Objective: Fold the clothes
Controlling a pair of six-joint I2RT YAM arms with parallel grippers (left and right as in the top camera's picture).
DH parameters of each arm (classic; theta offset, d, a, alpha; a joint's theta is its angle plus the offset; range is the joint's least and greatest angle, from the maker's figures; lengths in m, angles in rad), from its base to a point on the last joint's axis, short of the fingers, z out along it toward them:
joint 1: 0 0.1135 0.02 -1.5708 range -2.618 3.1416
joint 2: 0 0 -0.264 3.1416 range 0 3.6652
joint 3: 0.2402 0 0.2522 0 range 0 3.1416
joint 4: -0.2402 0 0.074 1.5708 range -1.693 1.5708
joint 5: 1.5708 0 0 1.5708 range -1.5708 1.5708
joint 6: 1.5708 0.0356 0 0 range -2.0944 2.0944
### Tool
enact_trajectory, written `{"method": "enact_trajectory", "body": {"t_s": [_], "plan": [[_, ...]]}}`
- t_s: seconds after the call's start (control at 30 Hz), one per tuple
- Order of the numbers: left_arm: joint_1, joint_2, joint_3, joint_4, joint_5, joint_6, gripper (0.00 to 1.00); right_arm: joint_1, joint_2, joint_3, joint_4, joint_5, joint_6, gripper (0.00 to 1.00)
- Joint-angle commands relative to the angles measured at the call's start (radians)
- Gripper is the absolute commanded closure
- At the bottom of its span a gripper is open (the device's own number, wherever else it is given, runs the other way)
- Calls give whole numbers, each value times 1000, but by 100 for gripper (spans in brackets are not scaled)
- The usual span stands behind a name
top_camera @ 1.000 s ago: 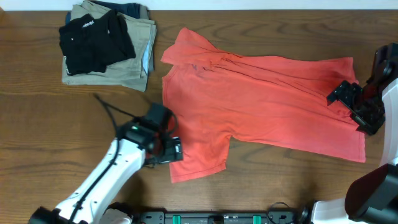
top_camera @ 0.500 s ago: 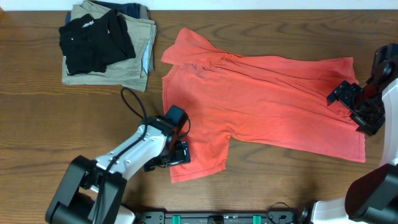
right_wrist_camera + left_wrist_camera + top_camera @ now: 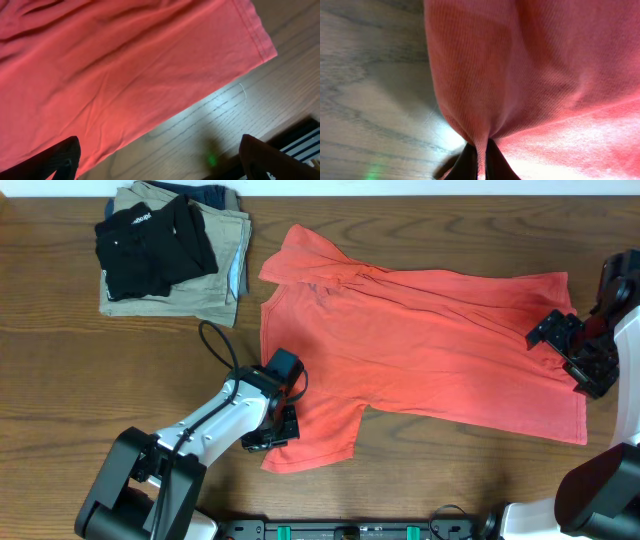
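The shirt (image 3: 420,340) lies spread across the middle and right of the tabletop (image 3: 100,380), coral-red, collar end toward the left and hem (image 3: 577,420) toward the right. No lettering shows on the upper face. One sleeve (image 3: 295,255) points to the far edge; the other sleeve (image 3: 320,430) points to the near edge and is bunched at its outer corner.

The left end effector (image 3: 283,428) sits at that bunched corner with its jaws shut on the sleeve. In the left wrist view the cloth (image 3: 530,75) is drawn into a narrow pleat pinched between the two dark fingertips (image 3: 468,162), with the fabric fanning out from the pinch and wood grain showing to its left. A black cable (image 3: 215,350) loops up from the left arm over the bare wood.

The right end effector (image 3: 572,360) is over the hem side of the shirt, jaws spread wide and gripping nothing. The right wrist view shows the hem corner (image 3: 260,47) lying flat on the wood, wrinkled cloth (image 3: 125,65) filling the upper left, and the two fingers (image 3: 60,160) far apart at the bottom corners of the frame.

At the far left corner, well apart from the shirt, a folded black garment (image 3: 155,245) rests on folded khaki trousers (image 3: 215,300).
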Motion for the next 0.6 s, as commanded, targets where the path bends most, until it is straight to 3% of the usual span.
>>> {"method": "enact_trajectory", "body": {"t_s": [0.0, 0.2, 0.57], "plan": [[11, 1, -13, -31, -20, 1, 94, 2, -6, -37, -2, 95, 87, 1], [65, -85, -13, -55, -35, 8, 94, -26, -6, -148, 31, 246, 269, 1], [80, -106, -16, -80, -34, 48, 94, -261, -6, -359, 279, 108, 235, 1]]}}
